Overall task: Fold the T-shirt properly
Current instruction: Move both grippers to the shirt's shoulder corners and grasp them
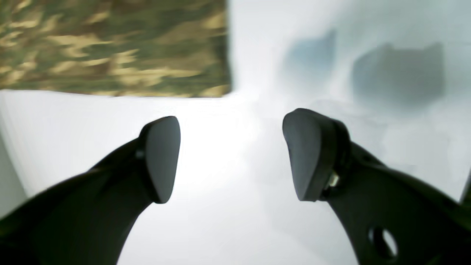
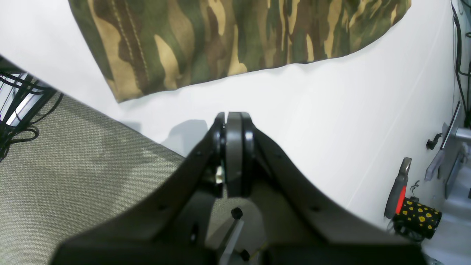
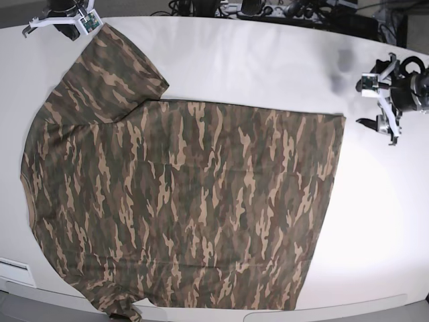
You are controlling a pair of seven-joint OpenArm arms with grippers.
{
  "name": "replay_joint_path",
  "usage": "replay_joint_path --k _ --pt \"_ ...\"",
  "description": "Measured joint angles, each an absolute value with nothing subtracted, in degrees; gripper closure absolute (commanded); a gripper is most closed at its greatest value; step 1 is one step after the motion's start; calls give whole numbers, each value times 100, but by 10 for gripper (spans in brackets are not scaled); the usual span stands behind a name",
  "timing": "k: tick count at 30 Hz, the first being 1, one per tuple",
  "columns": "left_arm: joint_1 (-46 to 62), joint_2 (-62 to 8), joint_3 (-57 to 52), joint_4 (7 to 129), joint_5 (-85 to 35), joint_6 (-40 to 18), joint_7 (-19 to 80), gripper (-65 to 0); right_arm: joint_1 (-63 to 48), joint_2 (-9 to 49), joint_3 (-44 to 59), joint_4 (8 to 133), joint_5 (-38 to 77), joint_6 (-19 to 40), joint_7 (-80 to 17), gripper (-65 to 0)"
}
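Observation:
The camouflage T-shirt (image 3: 181, 201) lies spread flat on the white table (image 3: 268, 60), with one sleeve reaching to the back left. My left gripper (image 1: 232, 158) is open and empty over bare table, just off the shirt's corner (image 1: 110, 48); in the base view it (image 3: 382, 124) is to the right of the shirt's back right corner. My right gripper (image 2: 233, 123) is shut with nothing in it, near the table edge, a short way from the sleeve hem (image 2: 154, 55). In the base view it (image 3: 67, 19) is at the back left, by the sleeve tip.
Grey carpet floor (image 2: 73, 176) and black cables (image 2: 14, 106) lie past the table edge by my right gripper. A black mug with yellow dots (image 2: 417, 217) and a red-handled tool (image 2: 399, 191) stand off the table. Cables and gear (image 3: 268, 8) line the back.

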State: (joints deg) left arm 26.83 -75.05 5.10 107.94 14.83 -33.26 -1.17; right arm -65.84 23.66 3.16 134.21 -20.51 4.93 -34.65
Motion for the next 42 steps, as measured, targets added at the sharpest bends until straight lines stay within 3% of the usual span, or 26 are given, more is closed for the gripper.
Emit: replay_joint_path --k 9,21,28,29,30,32,33,42 --pt "1876 -7491 2154 10545 2495 -2440 -154 -462 -6584 2364 316 13421 -2051 489 -3382 0" --pt "-803 -6729 4491 9732 2495 -2349 -261 -462 -6584 2364 311 13421 -1839 491 -3385 0" --pt "-1719 -6475 5459 9443 2700 -2217 -279 -453 -6584 2366 311 13421 -1839 493 -3402 0" --pt "-1796 -6473 5529 9443 2700 -2211 -268 -407 -6587 2364 311 13421 -1839 491 -3402 0" --pt "-1826 -6464 5564 9428 2692 -2279 -250 -316 -6584 2364 311 13421 -1841 491 -3402 0" --pt "-1861 -6427 5596 9391 2552 -2338 -115 -74 -6584 2366 311 13421 -1839 493 -3398 0" --pt "-1857 -6414 5627 9391 2445 -2351 8 0 -6584 2366 311 13421 -1839 484 -3382 0" --pt "-1809 -6399 5651 9880 2279 -2287 972 0 -6462 2366 311 13421 -1839 473 -3269 0"
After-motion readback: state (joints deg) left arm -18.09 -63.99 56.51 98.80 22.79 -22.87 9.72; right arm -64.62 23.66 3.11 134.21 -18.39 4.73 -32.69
